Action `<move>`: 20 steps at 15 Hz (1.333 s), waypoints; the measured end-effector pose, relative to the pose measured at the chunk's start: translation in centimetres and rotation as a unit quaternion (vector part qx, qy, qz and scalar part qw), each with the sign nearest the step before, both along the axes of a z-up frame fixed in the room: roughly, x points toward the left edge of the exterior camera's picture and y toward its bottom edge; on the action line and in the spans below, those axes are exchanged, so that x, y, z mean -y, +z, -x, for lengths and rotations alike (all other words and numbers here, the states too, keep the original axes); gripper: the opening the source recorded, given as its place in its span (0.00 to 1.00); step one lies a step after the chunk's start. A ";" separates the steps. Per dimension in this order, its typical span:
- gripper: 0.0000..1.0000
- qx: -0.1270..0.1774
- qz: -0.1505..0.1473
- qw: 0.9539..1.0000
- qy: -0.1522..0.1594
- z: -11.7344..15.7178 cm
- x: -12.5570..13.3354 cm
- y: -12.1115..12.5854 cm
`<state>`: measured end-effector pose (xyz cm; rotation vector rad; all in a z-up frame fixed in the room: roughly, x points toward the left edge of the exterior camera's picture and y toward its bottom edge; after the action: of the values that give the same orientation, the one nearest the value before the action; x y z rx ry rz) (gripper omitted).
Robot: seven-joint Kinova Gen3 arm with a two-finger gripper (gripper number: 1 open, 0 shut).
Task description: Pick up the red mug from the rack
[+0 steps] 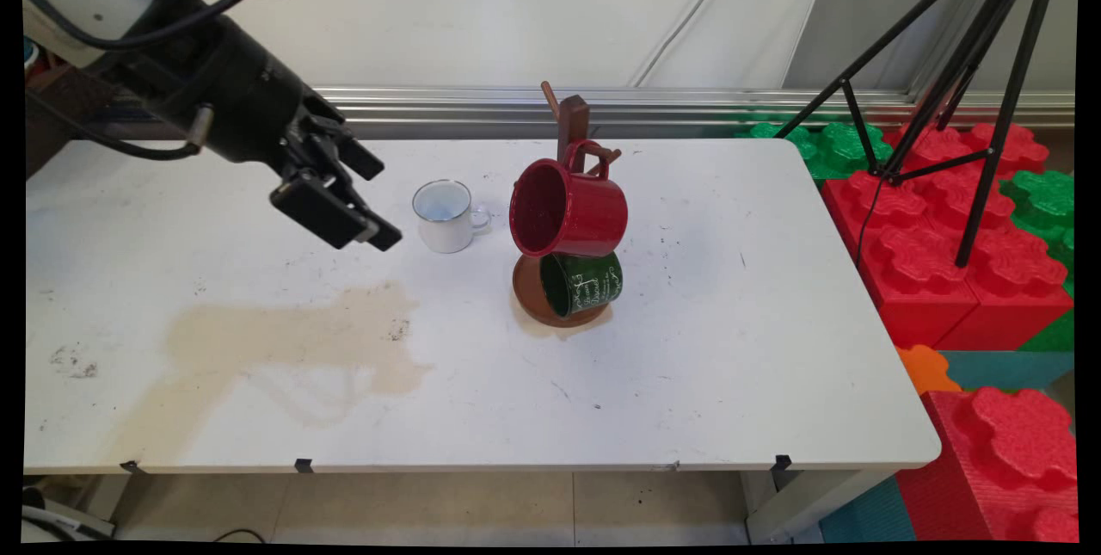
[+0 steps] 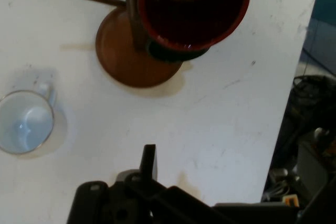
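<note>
Fingers (image 1: 379,233) are hanging spread and empty above the tabletop (image 1: 688,366), close beside the white mug (image 1: 443,219) standing upright near the mug stand (image 1: 572,120). A careless sideways sweep is risking tipping it, or jolting the red mug (image 1: 572,211) off its peg.

arm: from upper left | gripper (image 1: 357,211): raised, tilted down-right, empty
</note>
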<state>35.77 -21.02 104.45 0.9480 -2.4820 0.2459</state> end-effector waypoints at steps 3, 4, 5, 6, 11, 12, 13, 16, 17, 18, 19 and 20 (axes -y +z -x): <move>1.00 -0.012 0.002 1.000 0.001 1.1 0.0 0.1; 1.00 -0.015 0.003 1.000 0.001 1.4 0.1 0.1; 1.00 -0.019 0.003 1.000 0.002 1.9 0.1 0.1; 1.00 -0.024 0.005 1.000 0.003 2.4 0.2 0.1; 1.00 -0.042 0.013 0.999 0.008 4.2 0.8 0.0; 1.00 -0.046 0.015 0.999 0.010 4.5 1.1 -0.2; 1.00 -0.048 0.017 0.999 0.013 4.9 1.3 -0.4; 1.00 -0.058 0.022 0.998 0.027 5.8 2.2 -1.5; 1.00 -0.062 0.024 0.997 0.032 6.1 2.5 -2.0; 1.00 -0.064 0.025 0.997 0.035 6.3 2.7 -2.3; 1.00 -0.069 0.026 0.996 0.040 6.6 3.0 -2.8; 1.00 -0.073 0.027 0.996 0.046 6.9 3.3 -3.2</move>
<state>28.91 -24.29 101.20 1.0219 -2.2908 0.2625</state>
